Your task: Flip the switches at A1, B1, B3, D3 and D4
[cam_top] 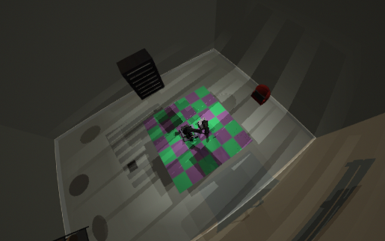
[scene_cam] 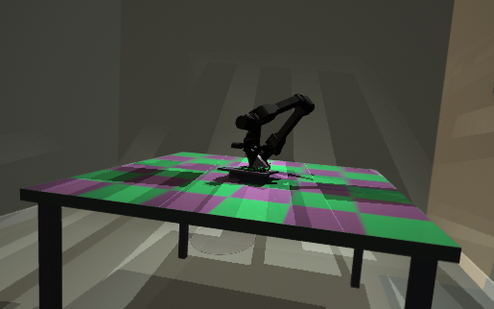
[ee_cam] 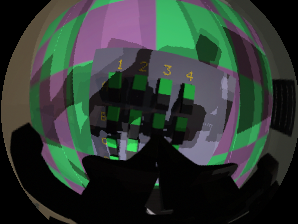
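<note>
The grey switch panel [ee_cam: 202, 149] [scene_cam: 251, 178] shows yellow column numbers 1 to 4 in the wrist view. Switches A1 [ee_cam: 115, 80], A2 [ee_cam: 140, 83], A3 [ee_cam: 164, 86] and A4 [ee_cam: 189, 91] show green far halves and dark near halves. B1 [ee_cam: 114, 114], B2 [ee_cam: 135, 120], B3 [ee_cam: 158, 120] and B4 [ee_cam: 181, 123] also show green. C1 [ee_cam: 112, 143] and C2 [ee_cam: 132, 145] show below them. Which ends are raised is unclear. My gripper [ee_cam: 156, 137] is shut and empty, its tips just nearer than B3 in view, hiding C3 and most of row D. Contact cannot be told.
The panel lies on the green and purple checkered table [cam_top: 182, 182] [scene_cam: 255, 211]. The arm [scene_cam: 286, 127] arches above it. A dark drawer cabinet [cam_top: 145, 78] and a red chair-like object [cam_top: 263, 92] stand on the floor, away from the table. Shadows cross the panel.
</note>
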`<state>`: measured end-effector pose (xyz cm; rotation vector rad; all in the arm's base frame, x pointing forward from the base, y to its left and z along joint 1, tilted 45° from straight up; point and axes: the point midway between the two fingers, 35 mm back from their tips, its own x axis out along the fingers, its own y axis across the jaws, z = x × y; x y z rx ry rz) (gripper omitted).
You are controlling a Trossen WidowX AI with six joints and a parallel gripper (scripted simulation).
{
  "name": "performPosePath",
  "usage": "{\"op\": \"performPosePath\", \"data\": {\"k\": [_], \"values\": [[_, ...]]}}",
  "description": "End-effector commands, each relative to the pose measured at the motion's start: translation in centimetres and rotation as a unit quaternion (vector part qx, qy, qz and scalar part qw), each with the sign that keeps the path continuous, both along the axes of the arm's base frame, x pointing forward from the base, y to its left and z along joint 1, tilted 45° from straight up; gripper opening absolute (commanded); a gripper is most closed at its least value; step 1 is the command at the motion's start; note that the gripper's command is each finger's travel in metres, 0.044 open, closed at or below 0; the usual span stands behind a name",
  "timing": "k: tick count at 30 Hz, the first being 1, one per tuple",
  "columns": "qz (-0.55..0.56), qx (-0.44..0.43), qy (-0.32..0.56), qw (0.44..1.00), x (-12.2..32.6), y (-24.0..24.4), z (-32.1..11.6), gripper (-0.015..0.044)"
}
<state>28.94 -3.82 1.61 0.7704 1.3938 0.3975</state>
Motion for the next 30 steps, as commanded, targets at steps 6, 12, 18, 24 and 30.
{"op": "performPosePath", "data": {"k": [6, 12, 18, 24, 30], "values": [[-0.002, 0.002, 0.001, 1.0, 0.02, 0.05, -0.01, 0.0], [-0.002, 0.002, 0.001, 1.0, 0.03, 0.1, -0.07, 0.0], [-0.002, 0.002, 0.001, 1.0, 0.04, 0.16, -0.13, 0.0], [-0.002, 0.002, 0.001, 1.0, 0.06, 0.21, -0.19, 0.0], [-0.002, 0.002, 0.001, 1.0, 0.07, 0.27, -0.24, 0.0]]}}
